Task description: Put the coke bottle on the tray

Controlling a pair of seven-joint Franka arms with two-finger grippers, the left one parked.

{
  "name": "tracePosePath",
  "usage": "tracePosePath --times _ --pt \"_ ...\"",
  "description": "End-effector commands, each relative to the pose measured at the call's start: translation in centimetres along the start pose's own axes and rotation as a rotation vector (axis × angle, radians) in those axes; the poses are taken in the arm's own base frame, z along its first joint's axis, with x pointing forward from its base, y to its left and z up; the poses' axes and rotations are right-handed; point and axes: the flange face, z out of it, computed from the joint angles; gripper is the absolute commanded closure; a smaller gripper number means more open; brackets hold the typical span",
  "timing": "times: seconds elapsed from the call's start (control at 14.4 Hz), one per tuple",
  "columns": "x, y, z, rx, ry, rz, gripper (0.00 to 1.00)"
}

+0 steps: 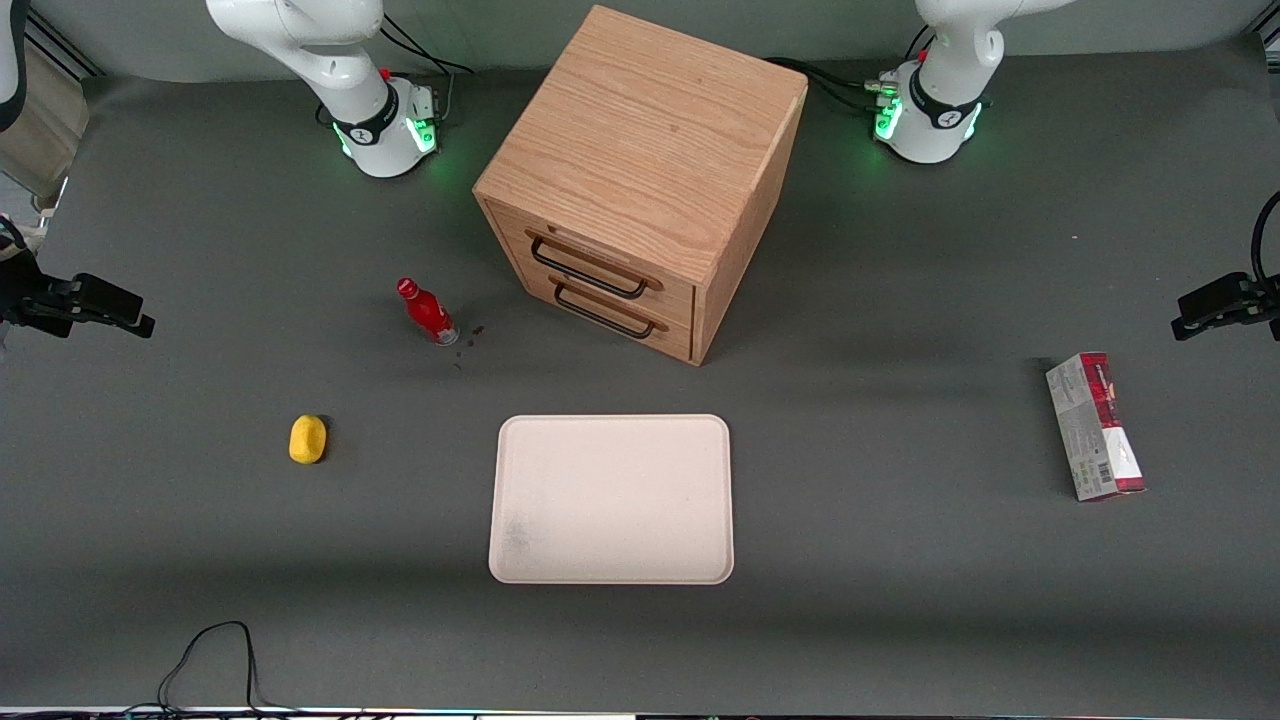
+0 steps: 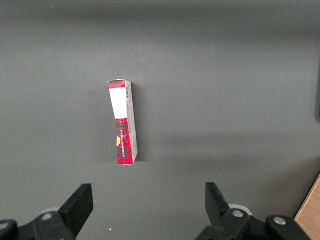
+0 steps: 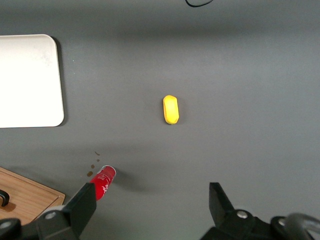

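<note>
Overhead, the gripper (image 3: pixel 150 207) hangs high with fingers spread wide and empty, so the reach is only starting. Below it the coke bottle (image 1: pixel 427 311) stands upright near the wooden cabinet (image 1: pixel 640 180); next comes descent, then carrying to the tray (image 1: pixel 612 499).

Even overhead light, soft shadows, sharp
</note>
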Motion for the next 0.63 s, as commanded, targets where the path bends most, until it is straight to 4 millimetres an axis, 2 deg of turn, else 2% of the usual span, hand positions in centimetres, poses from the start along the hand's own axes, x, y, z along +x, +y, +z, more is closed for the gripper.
tracePosePath --times 0.0,0.42,0.56 --pt "0.04 0.29 -0.45 -0.013 -0.001 -0.007 0.0" --pt "-0.25 0.18 -0.19 -0.011 -0.025 -0.005 0.0" --pt "-0.76 0.02 -0.72 -0.004 -0.022 -0.006 0.0"
